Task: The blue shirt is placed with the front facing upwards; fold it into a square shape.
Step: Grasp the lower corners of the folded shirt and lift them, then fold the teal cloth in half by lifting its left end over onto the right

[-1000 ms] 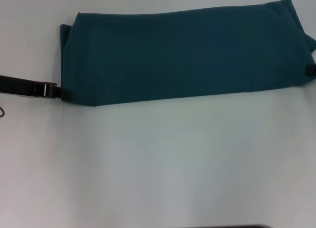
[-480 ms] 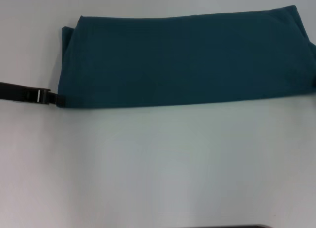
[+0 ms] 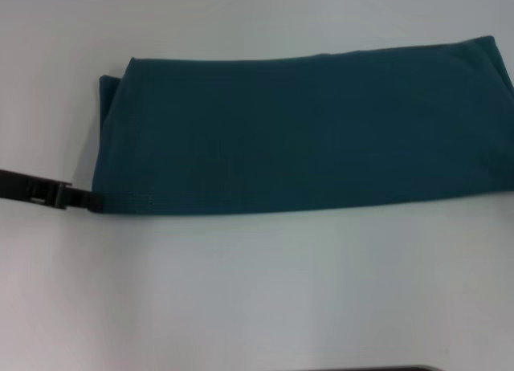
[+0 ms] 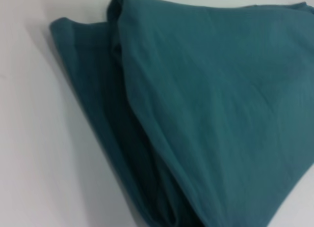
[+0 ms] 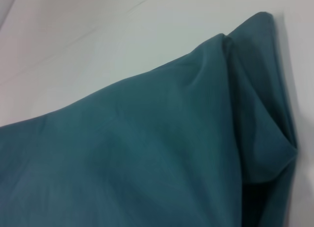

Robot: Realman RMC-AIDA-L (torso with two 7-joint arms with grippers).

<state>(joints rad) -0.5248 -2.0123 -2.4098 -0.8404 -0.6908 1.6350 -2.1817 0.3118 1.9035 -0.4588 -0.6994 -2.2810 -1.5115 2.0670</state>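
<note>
I see the blue shirt folded into a long horizontal band on the white table, plain teal face upward, no lettering visible, with stacked layers showing at both ends in the wrist views. The left gripper reaches in from the left and meets the band's near-left corner, its fingers apparently pinching that corner. The right gripper is outside the head view. The band lies across the far half of the table.

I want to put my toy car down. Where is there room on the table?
The table is bare in front of the shirt, nearest the robot, and in a strip beyond it. The left gripper sits at the shirt's near left corner, so that spot is crowded.
</note>
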